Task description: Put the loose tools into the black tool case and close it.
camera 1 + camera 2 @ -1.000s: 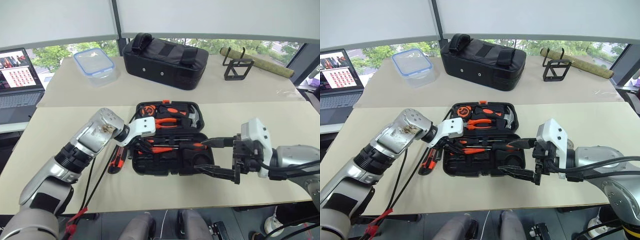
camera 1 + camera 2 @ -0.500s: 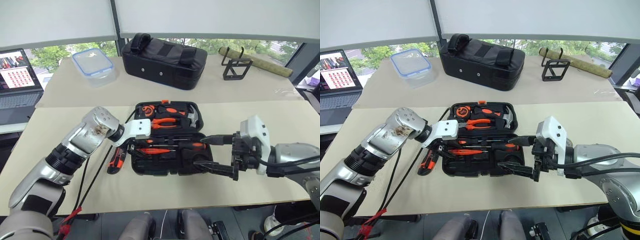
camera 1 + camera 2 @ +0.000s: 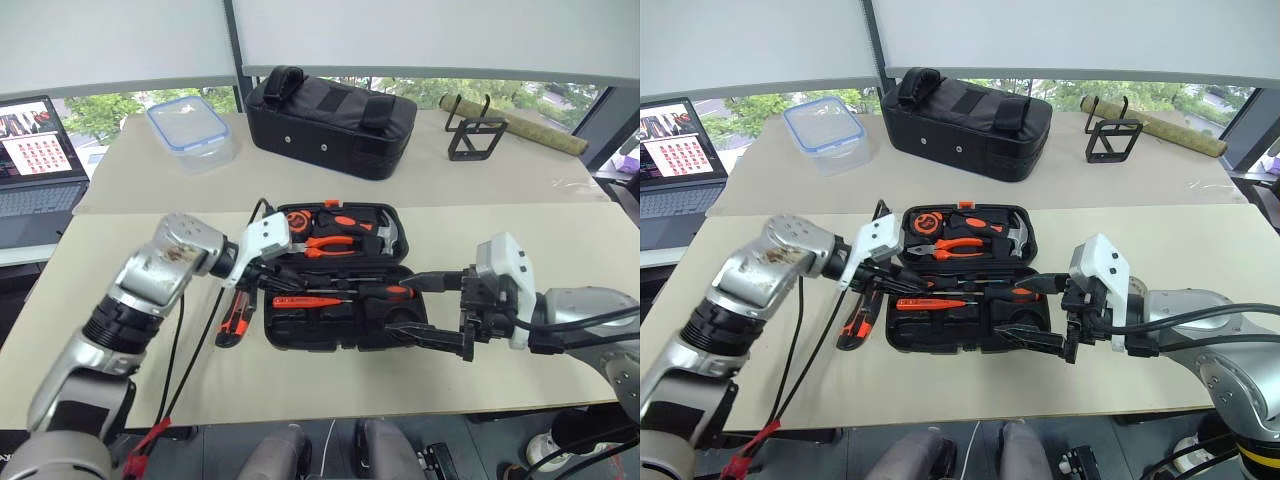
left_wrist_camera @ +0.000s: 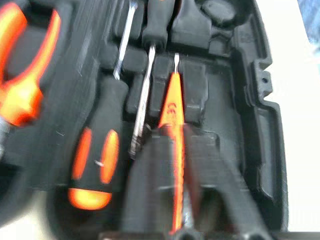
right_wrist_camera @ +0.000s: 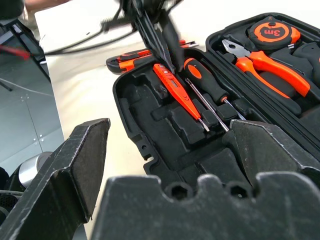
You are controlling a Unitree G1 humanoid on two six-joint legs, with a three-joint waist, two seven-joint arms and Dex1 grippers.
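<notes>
I have the small orange screwdriver [image 4: 172, 107] just below my empty, nearly closed left end effector [image 3: 890, 276], lying in the front half of the open tool case [image 3: 300, 335]. It looks light, stiff and thin, likely to twist. The utility knife [image 3: 233, 318] waits just left of the case on the surface [image 3: 450, 375]; my right end effector [image 3: 430, 312] hangs open at the case's right edge.
</notes>
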